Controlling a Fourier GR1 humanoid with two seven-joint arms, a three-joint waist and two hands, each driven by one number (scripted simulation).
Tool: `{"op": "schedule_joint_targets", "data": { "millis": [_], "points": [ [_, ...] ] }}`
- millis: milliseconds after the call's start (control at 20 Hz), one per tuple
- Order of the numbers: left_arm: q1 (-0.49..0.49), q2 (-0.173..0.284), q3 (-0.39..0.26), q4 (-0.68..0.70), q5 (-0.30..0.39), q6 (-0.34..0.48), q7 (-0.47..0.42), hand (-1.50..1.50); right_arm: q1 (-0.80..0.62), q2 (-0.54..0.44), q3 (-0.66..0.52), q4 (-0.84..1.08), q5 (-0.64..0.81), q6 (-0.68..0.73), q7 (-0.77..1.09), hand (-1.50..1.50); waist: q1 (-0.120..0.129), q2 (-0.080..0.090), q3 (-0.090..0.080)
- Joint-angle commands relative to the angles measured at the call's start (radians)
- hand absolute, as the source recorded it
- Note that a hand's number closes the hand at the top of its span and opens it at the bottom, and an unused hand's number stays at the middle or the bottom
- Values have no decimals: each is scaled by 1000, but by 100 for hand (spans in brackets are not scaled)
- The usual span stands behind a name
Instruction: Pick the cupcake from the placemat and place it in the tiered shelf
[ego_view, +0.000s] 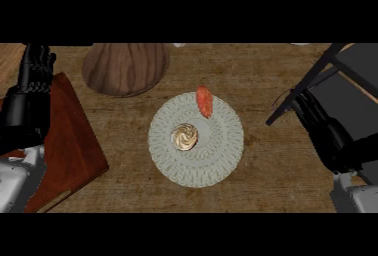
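At the lower left of the frame I have my left hand (22, 107) raised along the edge, fingers straight and pointing up, holding nothing; it rests over the reddish board (74, 145) and I judge it is parked there to stay out of the way. At the lower right my right hand (325, 130) comes up beside the dark shelf (354, 75), fingers extended and relaxed, apart, clamped on nothing. I read it as the working hand, since it sits between the shelf and the mat. In the centre lies the round pale mat (196, 140), and the cupcake (184, 136) sits upright near its middle, seen from above as a golden swirl, untouched and well apart from both hands. On the mat's upper edge, just beyond the cupcake, lies a small orange-red thing (204, 101) I cannot identify; it is near enough that I would approach from the right to avoid nudging it. Farther up, at the upper left, a wooden bowl (125, 67) stands off the mat. The pick is not yet begun.
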Motion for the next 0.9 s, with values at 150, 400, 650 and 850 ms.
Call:
{"op": "schedule_joint_targets", "data": {
  "millis": [150, 400, 650, 850],
  "points": [
    [28, -48, -52, 71, 65, -74, 86, 0, -292, 25, 129, -70, 77, 28, 65, 150, 86, 54, 22],
    [31, -71, -104, 103, 147, -161, 234, 0, -442, 106, 126, 175, 60, -18, 208, -150, 114, 63, 25],
    [-17, -69, -82, 119, 160, -153, 275, 0, -491, 167, 92, 240, -66, 188, 74, -150, 96, 61, 28],
    [-5, -56, -87, 116, 156, -161, 294, 0, -565, 98, 117, 221, -59, 281, 140, -150, 94, 48, 26]
  ]
}}
